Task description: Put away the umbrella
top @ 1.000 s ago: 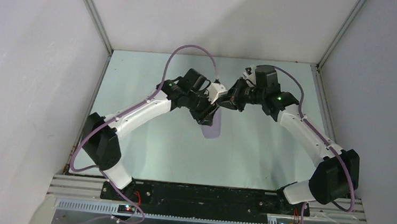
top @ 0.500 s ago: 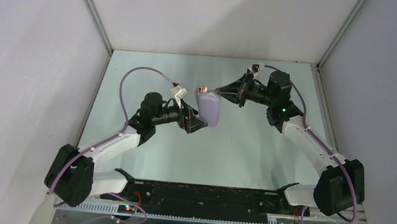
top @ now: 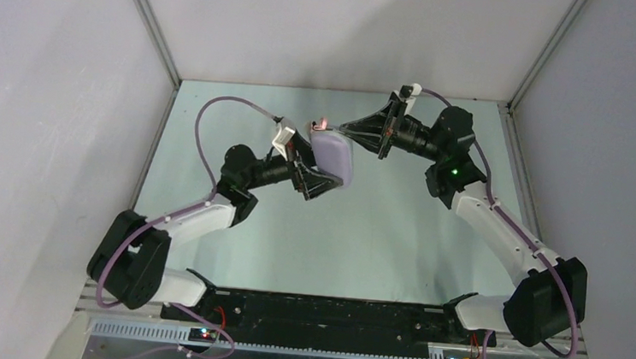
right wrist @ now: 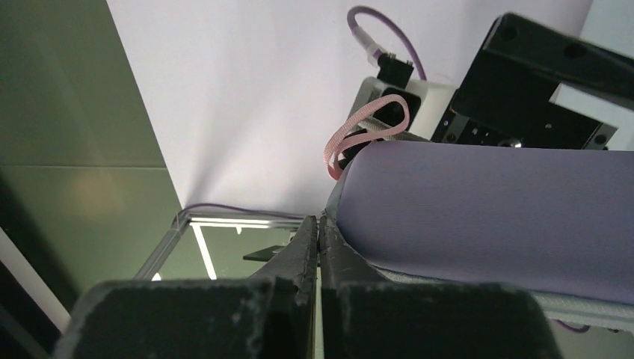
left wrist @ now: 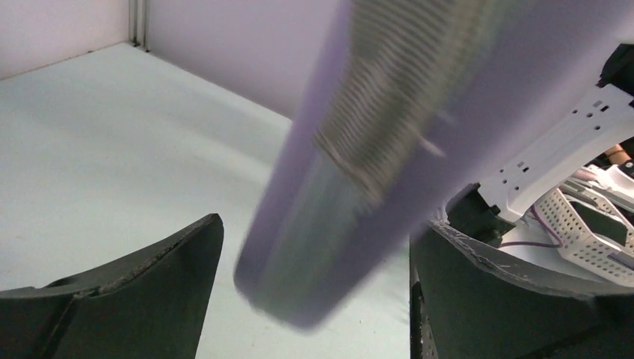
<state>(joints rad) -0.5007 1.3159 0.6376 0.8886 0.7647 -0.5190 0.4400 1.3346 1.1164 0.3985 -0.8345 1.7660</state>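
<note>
L jaws spread, lilac case [top: 334, 158] between; R jaws pinch its zip edge.

No legible text, label, brand mark, number or sign is recorded in any view. None is made out on the lilac case [top: 334, 158] or the pink strap [right wrist: 366, 131].

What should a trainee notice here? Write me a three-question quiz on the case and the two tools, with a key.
1. True or false: the fingers of the right tool are pressed together.
2. The strap loop at the end of the lilac case is: A green, B pink, C yellow.
3. Which tool has the case between its spread fingers?

Key: 1 true; 2 B; 3 the left tool.
</note>
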